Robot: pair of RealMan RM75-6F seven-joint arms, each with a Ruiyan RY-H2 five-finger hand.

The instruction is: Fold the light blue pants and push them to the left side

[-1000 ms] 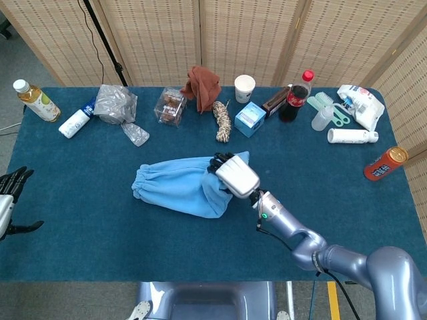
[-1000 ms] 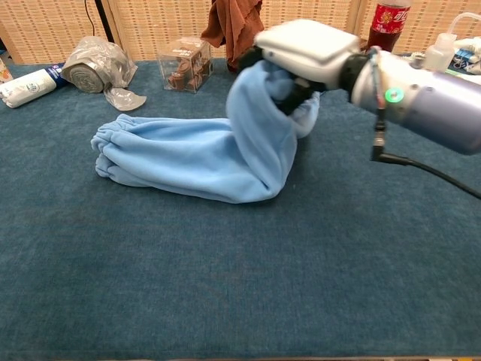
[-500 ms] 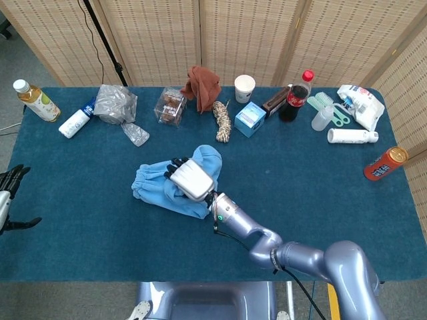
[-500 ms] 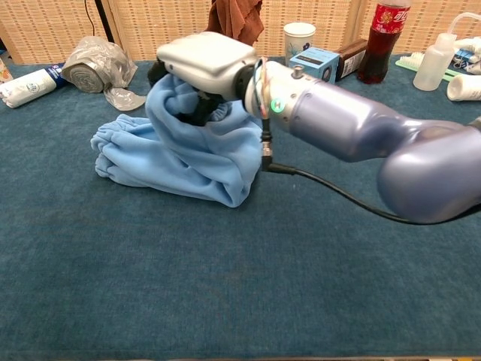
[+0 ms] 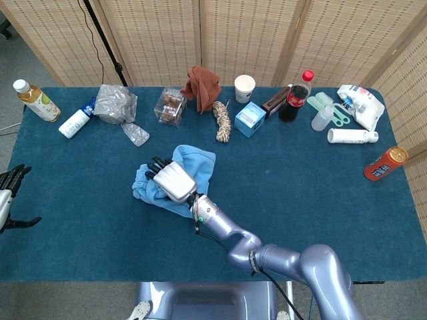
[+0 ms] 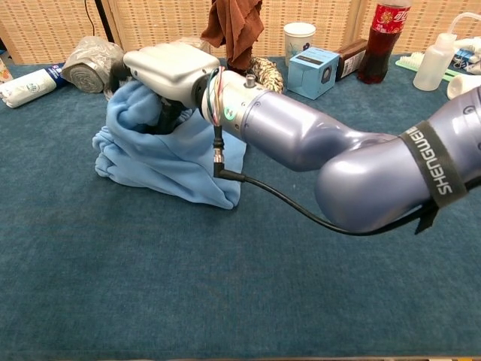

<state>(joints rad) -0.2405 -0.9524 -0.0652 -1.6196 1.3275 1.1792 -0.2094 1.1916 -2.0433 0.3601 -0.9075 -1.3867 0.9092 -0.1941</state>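
Mid-fold, by the look of it. Right hand [image 5: 171, 181], white-backed with dark fingers, opening to let go of a bunch of the soft light blue fleece pants [image 5: 193, 167], that end laid over the rest of the garment. In the chest view, same hand [image 6: 167, 69] raised above the pile with blue cloth gathered beneath the palm and draped down to the tabletop. Pants [image 6: 176, 158] already bunched into a short, thick heap near the middle of the dark teal felt-covered table [image 5: 313, 200], a little left of centre, just in front of the clear plastic box of brown items [image 5: 171, 107] and the crumpled silver foil bag [image 5: 115, 103], but apart from both.

Left hand [image 5: 10, 193] far off at the table's left edge, fingers spread, gripping nothing, well apart from the cloth.

Judged from this: one fold-over nearly laid, just being released, not yet pressed flat. Fold looks loose and lumpy rather than neat, so probably some smoothing needed. Push to the left side not done, with plenty of bare table between the heap and the left edge.
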